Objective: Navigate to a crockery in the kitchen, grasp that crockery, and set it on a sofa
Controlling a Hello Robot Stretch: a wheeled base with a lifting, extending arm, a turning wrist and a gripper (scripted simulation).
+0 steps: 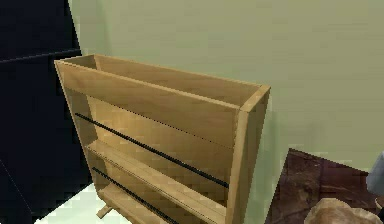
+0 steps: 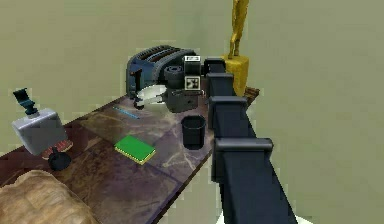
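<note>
In the arm side view a pale, flat dish-like thing (image 2: 151,94) lies on the dark stone-patterned countertop (image 2: 100,135), in front of a dark toaster (image 2: 155,63). My arm (image 2: 232,130) reaches out over the counter, and the gripper (image 2: 166,88) sits at its far end beside the two white marker squares, right by the pale dish. The dish and the toaster are behind the fingers, so I cannot tell whether the gripper holds anything. A black cup (image 2: 192,132) stands on the counter just left of the arm.
A golden statue (image 2: 237,40) stands at the counter's far end. A green flat item (image 2: 134,150), a grey boxy object (image 2: 38,128) and a loaf of bread (image 2: 40,198) lie nearer. The forward view has a wooden shelf unit (image 1: 160,130) against the green wall and the counter corner (image 1: 325,180).
</note>
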